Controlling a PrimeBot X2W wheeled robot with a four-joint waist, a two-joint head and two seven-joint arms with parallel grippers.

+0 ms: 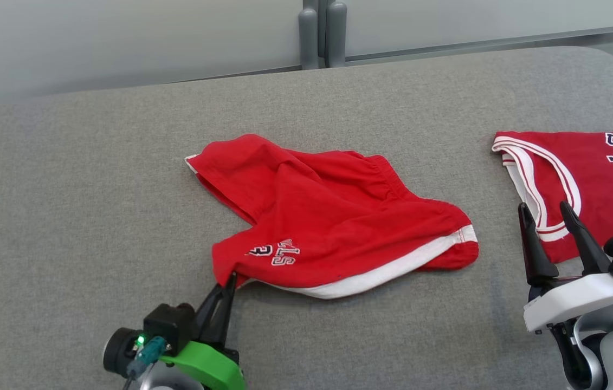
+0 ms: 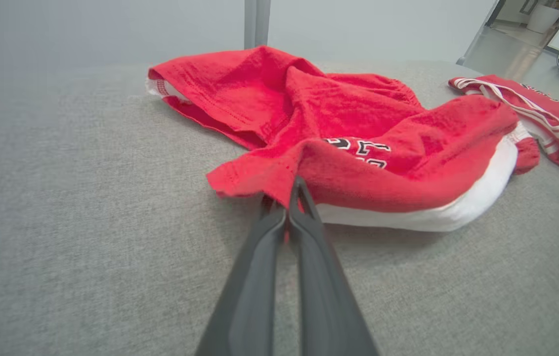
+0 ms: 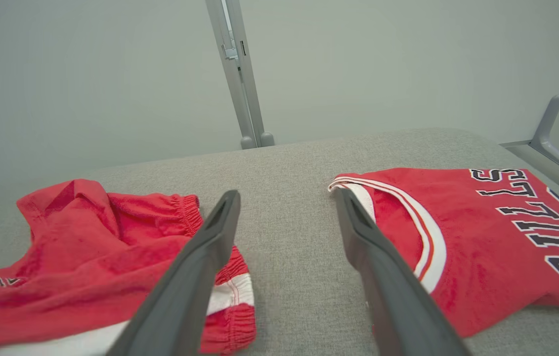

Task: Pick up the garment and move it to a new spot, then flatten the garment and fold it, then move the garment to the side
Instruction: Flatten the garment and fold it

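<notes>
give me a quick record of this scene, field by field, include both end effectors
surface: grey padded surface
garment: red shorts, crumpled, near the middle
other item: red jersey, lying flat at the robot's right
left end effector: shut on the near corner of the shorts
right end effector: open, holding nothing, beside the jersey
task stage: shorts gripped, not yet flattened or folded

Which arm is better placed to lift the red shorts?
Left. The left pincer is shut on the near corner of the crumpled red cotton shorts; the right pincer stands open near the red printed jersey.
</notes>
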